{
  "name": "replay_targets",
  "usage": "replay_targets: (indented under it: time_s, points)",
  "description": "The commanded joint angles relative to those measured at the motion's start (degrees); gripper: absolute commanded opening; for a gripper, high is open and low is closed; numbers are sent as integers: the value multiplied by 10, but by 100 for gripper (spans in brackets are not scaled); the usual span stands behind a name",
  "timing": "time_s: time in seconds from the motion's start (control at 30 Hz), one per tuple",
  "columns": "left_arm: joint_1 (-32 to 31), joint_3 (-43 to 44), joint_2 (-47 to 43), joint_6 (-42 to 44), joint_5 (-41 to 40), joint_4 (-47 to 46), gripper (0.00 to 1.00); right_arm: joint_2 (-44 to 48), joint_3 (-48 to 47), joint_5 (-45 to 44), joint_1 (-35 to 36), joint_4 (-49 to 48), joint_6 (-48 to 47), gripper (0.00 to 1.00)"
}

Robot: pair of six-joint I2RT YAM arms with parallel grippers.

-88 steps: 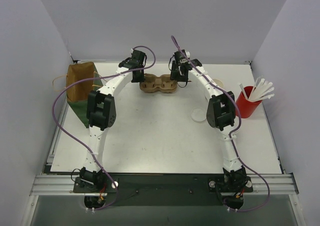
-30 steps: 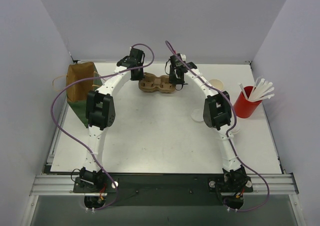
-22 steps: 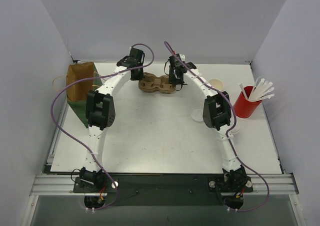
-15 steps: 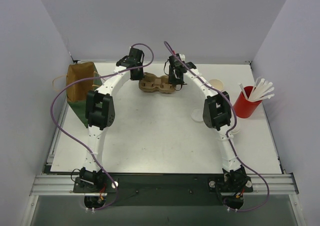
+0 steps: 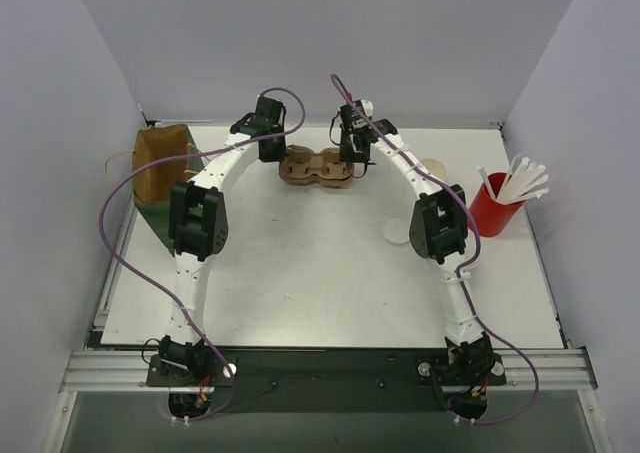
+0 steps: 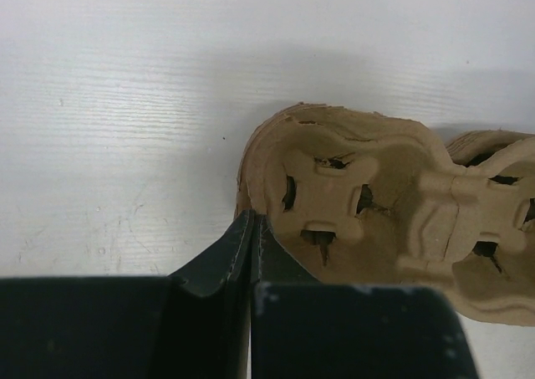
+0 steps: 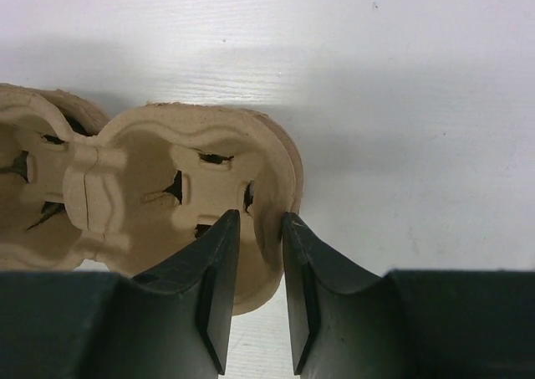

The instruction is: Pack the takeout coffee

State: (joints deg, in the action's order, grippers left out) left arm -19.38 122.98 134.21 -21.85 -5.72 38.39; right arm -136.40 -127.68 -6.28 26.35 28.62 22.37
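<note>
Not much has changed on the white tabletop (image 5: 300,283) in the last second. The brown paper bag (image 5: 160,163) sits well left of the cup carrier (image 5: 316,168), and the carrier is at the same far-centre spot as before. The right arm (image 5: 440,225) has swung its elbow a touch outward, so it now covers more of the tan-inside cup (image 5: 436,163) right of the carrier. The red cup of straws (image 5: 494,211) is further right. The left claw (image 6: 252,224) is pinched tight on the carrier's left rim. The right claw (image 7: 261,224) is closing on the right rim, one finger inside the pocket and one outside. The takeout coffee's white lid (image 5: 393,231) lies flat, near-right of the carrier. Its cup is partly hidden by the right arm.
</note>
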Motion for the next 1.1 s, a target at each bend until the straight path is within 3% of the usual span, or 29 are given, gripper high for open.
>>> replay_targets:
  time_s: [0.0, 0.23, 0.6, 0.8, 1.07]
  points:
    - [0, -6, -45, -5, 15, -31, 0, 39, 0, -9, 9, 11, 0, 20]
    - [0, -6, -65, -6, 19, -28, 0, 59, 10, -15, 9, 13, 3, 13]
    - [-8, -52, -124, -18, 25, -17, 0, 131, 71, -22, 13, 17, 18, 12]
    - [-23, -158, -205, -41, 30, -34, 0, 200, 171, -19, 18, 17, 42, 9]
    - [-72, -391, -337, -73, 25, -93, 0, 334, 379, -19, 35, -2, 91, 8]
